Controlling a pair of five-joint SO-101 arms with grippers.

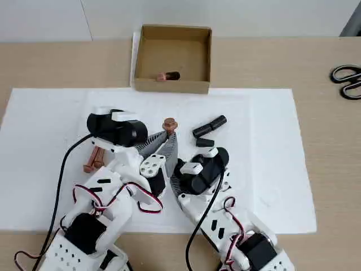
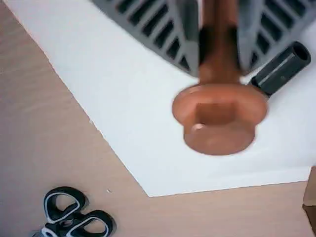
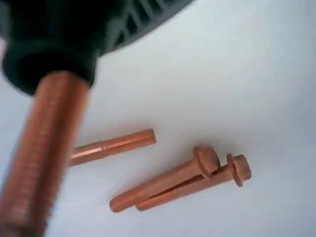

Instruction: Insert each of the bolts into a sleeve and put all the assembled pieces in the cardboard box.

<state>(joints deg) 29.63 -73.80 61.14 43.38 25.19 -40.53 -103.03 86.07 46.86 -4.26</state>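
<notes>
Two grippers are meeting on a copper bolt [image 1: 169, 125] just left of centre in the high view.
The left gripper [image 2: 219, 47] is pinching the bolt's shaft just behind its flanged head, its grey fingers [image 2: 148, 24] pressing in from both sides. The right gripper [image 1: 172, 151] is clamping a black sleeve [image 3: 49, 47], and the shaft is sticking out of it. Three loose bolts [image 1: 93, 159] are lying on the white sheet [image 1: 271, 169] at centre left, and three spare sleeves [image 1: 210, 125] are lying just right of centre. The cardboard box [image 1: 172, 86] is sitting at top centre, with one assembled piece [image 1: 168, 76] lying inside near its front wall. Scissors [image 1: 347, 82] are resting on the table [image 1: 327, 141] at the right edge.
</notes>
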